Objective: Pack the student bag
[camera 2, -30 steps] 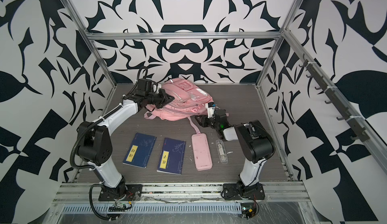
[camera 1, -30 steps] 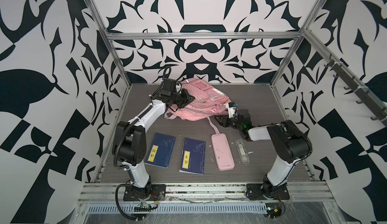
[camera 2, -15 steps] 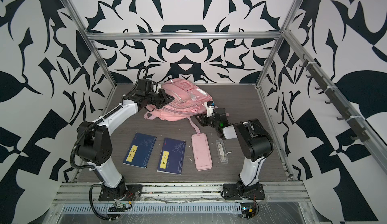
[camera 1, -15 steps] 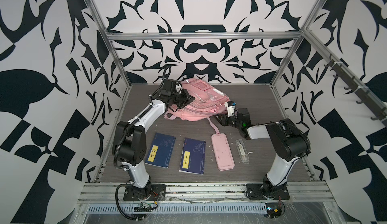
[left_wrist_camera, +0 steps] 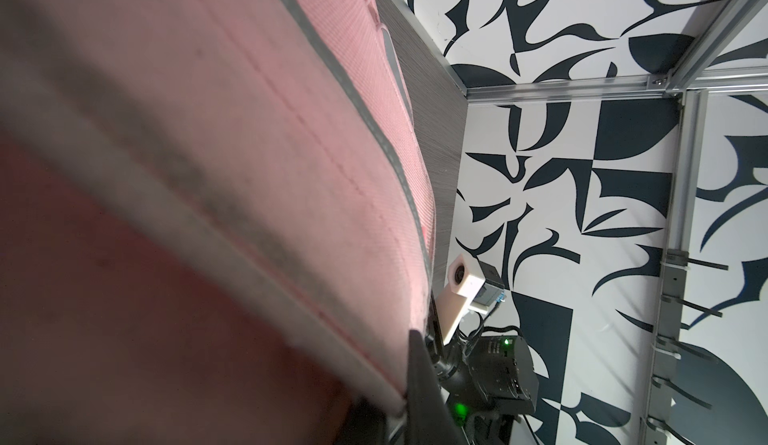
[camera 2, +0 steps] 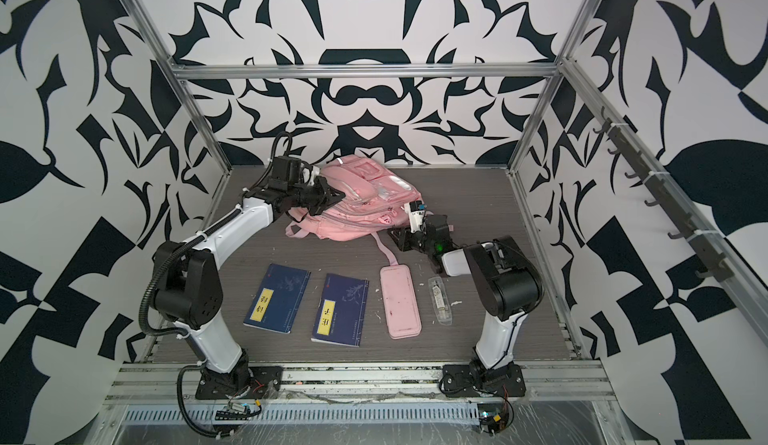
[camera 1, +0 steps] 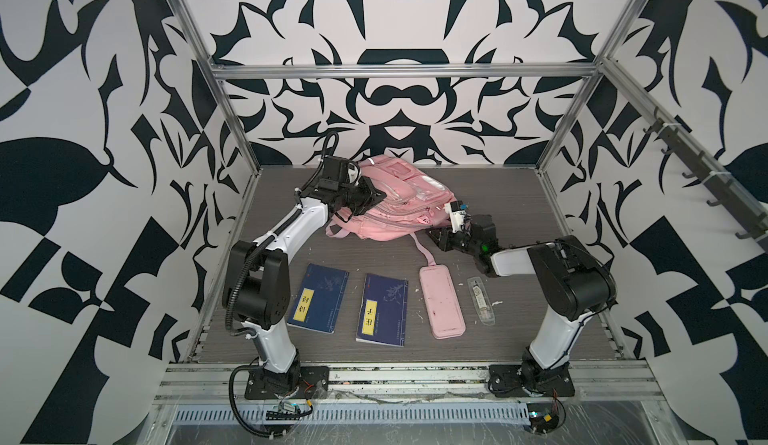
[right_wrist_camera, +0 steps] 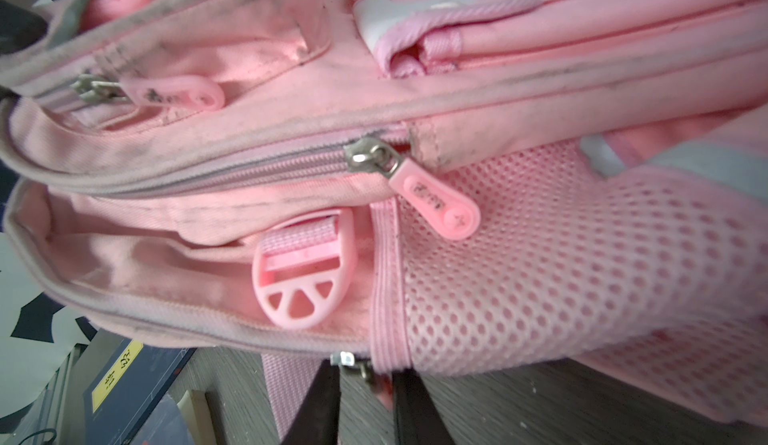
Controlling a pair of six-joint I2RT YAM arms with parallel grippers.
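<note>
Left arm extends rearward; the left pincer (camera 1: 373,196) is clamped fully closed on the left edge of the student bag (camera 1: 401,214). Right arm lies low; the right pincer (right_wrist_camera: 360,378) sits at the bag's near right corner, jaws narrowly parted around a zip pull (right_wrist_camera: 353,364), grip not determinable. The bag lies front-up at rear centre of the tabletop (camera 1: 498,197): pink fabric, grey-soiled seams, mesh side pocket (right_wrist_camera: 561,264)

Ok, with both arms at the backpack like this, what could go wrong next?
1. The right gripper's jaws straddle a small zip pull low on the student bag; they may slip off it or pinch the webbing beside it instead.
2. The left gripper pinches only a fabric edge, so a zip tug might drag the soft bag rather than open it.
</note>
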